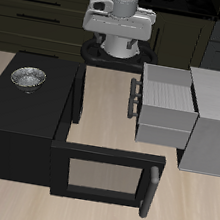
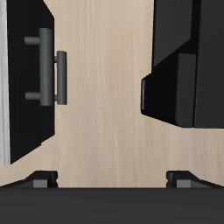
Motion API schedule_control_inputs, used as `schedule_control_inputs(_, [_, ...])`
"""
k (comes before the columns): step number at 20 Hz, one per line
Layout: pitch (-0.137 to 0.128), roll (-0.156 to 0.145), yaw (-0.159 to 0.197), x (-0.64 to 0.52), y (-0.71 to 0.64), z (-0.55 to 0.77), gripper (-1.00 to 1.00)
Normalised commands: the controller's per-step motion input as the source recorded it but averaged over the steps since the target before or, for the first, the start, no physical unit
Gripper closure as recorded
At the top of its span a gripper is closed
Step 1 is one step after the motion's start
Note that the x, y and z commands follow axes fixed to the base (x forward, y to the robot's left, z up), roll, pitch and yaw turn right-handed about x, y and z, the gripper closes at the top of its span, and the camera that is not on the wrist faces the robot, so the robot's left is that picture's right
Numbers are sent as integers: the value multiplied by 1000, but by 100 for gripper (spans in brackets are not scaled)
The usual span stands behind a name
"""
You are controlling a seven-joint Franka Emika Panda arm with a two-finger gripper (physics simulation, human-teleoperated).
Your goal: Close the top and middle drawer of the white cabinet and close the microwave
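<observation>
Nothing is closed yet: the top and middle drawer (image 1: pixel 166 103) stick out of the white cabinet (image 1: pixel 214 119), and the microwave (image 1: pixel 24 118) door (image 1: pixel 103 177) hangs wide. The claw (image 2: pixel 112 179), its fingers spread and empty, waits between the cabinet and the microwave, so I think the next move calls for reaching the drawer fronts and pushing.

No text, label, brand, number or sign can be read in either view. The microwave (image 1: pixel 38 130), its open door (image 1: pixel 106 177) and the white cabinet (image 1: pixel 217 120) with its pulled-out drawers (image 1: pixel 169 102) are shown as plain, unmarked surfaces.
</observation>
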Motion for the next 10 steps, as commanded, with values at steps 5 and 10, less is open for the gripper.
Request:
schedule_control_inputs(5, [-17, -21, 20, 78, -104, 19, -100])
schedule_control_inputs(10, [-9, -2, 37, 54, -48, 4, -100])
